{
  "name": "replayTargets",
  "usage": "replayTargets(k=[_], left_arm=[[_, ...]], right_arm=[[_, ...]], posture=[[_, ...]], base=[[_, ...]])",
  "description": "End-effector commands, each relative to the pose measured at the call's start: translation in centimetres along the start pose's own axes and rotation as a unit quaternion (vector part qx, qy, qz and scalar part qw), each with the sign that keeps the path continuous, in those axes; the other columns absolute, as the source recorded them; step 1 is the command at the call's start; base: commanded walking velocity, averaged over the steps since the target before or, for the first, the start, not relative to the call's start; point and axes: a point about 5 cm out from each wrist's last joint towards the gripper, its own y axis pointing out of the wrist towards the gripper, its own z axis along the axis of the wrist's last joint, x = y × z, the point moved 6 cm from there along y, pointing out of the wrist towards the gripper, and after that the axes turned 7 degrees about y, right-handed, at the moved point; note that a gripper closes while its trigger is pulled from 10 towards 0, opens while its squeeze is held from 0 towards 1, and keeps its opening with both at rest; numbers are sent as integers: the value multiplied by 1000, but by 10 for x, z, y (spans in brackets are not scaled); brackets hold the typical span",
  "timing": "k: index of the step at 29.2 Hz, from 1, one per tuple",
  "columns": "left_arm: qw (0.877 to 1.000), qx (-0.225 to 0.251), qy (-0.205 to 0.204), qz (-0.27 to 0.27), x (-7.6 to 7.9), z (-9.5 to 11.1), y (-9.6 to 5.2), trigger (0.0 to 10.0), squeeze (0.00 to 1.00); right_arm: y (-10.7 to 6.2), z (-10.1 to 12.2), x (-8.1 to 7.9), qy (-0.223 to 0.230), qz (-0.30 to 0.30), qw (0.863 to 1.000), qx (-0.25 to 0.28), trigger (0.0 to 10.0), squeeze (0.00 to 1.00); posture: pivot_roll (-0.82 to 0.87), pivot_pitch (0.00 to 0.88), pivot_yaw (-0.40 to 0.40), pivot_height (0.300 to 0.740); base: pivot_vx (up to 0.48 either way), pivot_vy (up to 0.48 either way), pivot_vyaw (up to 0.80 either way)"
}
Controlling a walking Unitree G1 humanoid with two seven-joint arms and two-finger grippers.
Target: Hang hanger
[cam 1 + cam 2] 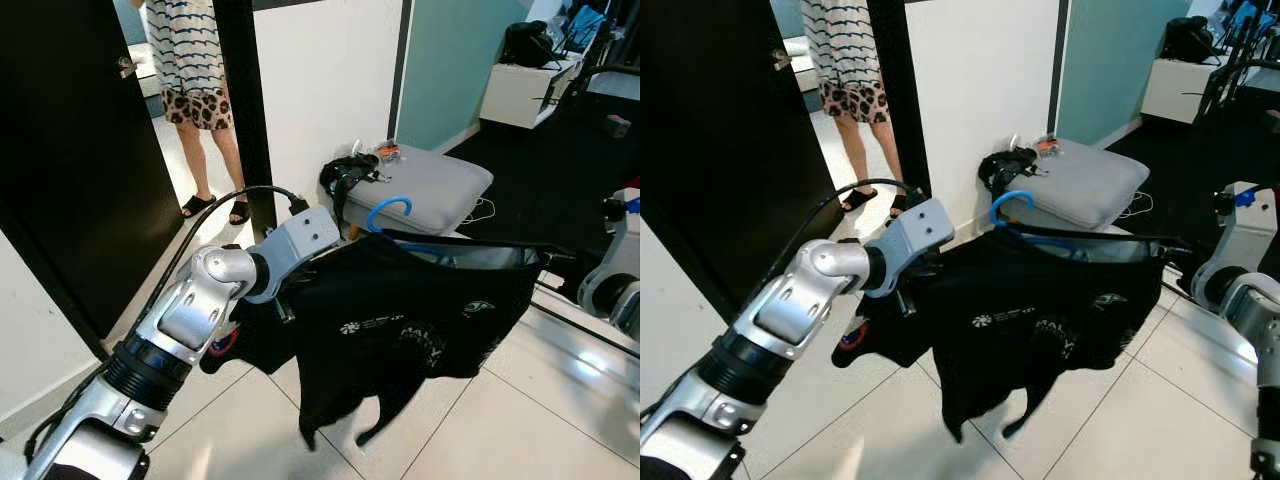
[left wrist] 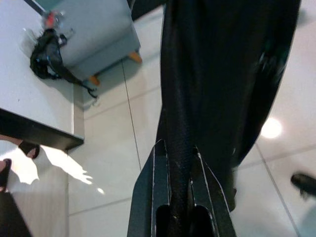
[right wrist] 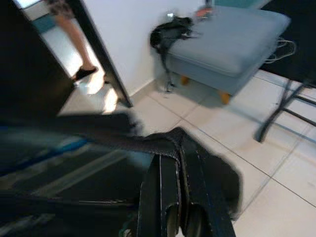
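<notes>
I am in the carrying step — the black shirt [image 1: 410,330] sits on a blue hanger [image 1: 388,210], and both my arms hold it up in the air over the white tile floor [image 1: 520,420]. It is not hung on anything yet.

My left tool [image 2: 178,163] has its two black fingers pressed together on a fold of the shirt at one shoulder. My right tool [image 3: 180,168] is pinched on the cloth at the other shoulder. The shirt hangs stretched between them, and the blue hook pokes up from the middle of the top edge.

My left arm [image 1: 190,320] reaches forward, bent at the elbow, with the wrist turned toward the shirt. My right arm [image 1: 1240,290] comes in from the far right side.

Behind the shirt is a grey cushion seat [image 1: 440,185] with a black bag [image 1: 345,175] beside it. A person [image 1: 195,80] stands in the doorway.

I think the next move needs a rail or rod to hook onto — I cannot see one from here, so I would have to turn and look.
</notes>
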Motion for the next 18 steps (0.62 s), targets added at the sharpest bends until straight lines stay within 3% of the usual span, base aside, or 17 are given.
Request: replayTargets(k=[1, 2, 3, 10, 14, 18], left_arm=[[1000, 1, -9, 21, -11, 2, -3, 10000, 0], [999, 18, -15, 24, -9, 13, 1, 10000, 0], [999, 18, -15, 24, -9, 13, 1, 10000, 0], [997, 64, -26, 18, 2, 42, 11, 10000, 0], [997, 75, -13, 3, 10, 46, 12, 10000, 0], [996, 80, 38, -23, 20, 40, 7, 10000, 0]], right_arm=[[0, 1, -7, -3, 9, 1000, 1, 0, 0], [3, 1, -21, -1, 33, 999, 3, 0, 0], [3, 1, -21, -1, 33, 999, 3, 0, 0], [13, 7, -62, -5, 98, 995, 19, 0, 0], [15, 12, -71, -9, 114, 993, 29, 0, 0], [13, 15, -72, -16, 119, 992, 35, 0, 0]], posture=[[102, 0, 34, 740], [103, 0, 33, 740], [103, 0, 33, 740], [96, 0, 33, 740], [96, 0, 33, 740], [96, 0, 33, 740]], base=[[0, 0, 0], [0, 0, 0], [0, 0, 0], [0, 0, 0], [0, 0, 0], [0, 0, 0]])
